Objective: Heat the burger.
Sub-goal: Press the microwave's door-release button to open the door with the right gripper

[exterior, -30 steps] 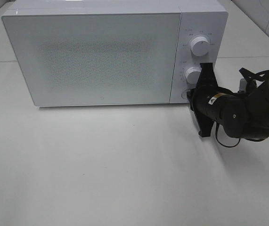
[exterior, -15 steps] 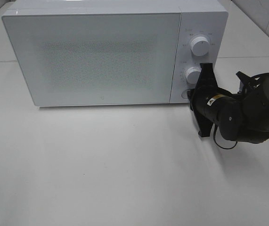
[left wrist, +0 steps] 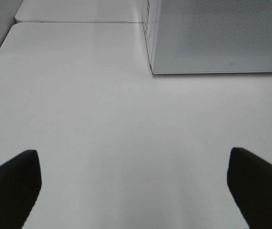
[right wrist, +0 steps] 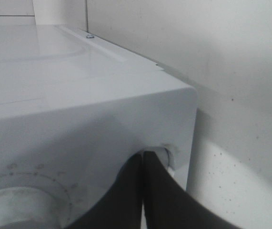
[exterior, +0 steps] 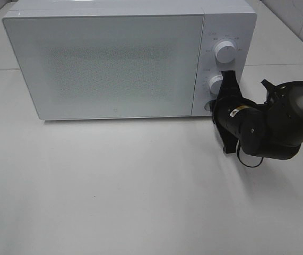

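Pressure is going onto the near-right button [exterior: 209, 106] of the microwave [exterior: 114, 64] from the clenched, empty right gripper [right wrist: 143, 160], which should be pushing straight; the left gripper [left wrist: 136, 183] is hanging released; the burger is showing nowhere.

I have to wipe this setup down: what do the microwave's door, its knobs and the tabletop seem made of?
The door looks like glossy white glass or hard plastic: a fine dotted screen shows through it. The knobs look like smooth, evenly white plastic. The tabletop seems smooth white laminate with a soft sheen, though that is uncertain.
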You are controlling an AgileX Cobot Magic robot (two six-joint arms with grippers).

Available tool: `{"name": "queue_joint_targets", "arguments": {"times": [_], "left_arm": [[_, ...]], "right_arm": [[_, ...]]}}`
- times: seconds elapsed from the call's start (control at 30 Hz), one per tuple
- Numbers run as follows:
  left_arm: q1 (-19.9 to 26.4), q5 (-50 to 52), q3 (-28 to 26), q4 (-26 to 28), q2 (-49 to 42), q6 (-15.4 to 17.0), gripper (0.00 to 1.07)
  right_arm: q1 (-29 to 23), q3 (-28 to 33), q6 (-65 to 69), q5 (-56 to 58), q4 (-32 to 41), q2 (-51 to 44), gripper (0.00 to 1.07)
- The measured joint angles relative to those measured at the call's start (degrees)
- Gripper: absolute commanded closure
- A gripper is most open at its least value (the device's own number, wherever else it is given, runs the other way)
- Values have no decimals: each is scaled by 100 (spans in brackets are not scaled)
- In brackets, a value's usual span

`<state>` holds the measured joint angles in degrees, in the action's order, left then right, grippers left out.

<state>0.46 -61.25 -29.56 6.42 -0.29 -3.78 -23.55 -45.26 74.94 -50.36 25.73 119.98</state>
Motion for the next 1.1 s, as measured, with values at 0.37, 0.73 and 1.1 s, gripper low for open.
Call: {"name": "queue_joint_targets", "arguments": {"times": [0.37,0.73,1.1], "left_arm": [[0,0,0,0,0,0,9],[0,0,0,0,0,0,9],[0,0,0,0,0,0,9]], "right_arm": [[57,-286,-109,424,189,74,107],[138,-378,-195,745,143,57,107],[178,-172,-172,493,-269,29,107]]}}
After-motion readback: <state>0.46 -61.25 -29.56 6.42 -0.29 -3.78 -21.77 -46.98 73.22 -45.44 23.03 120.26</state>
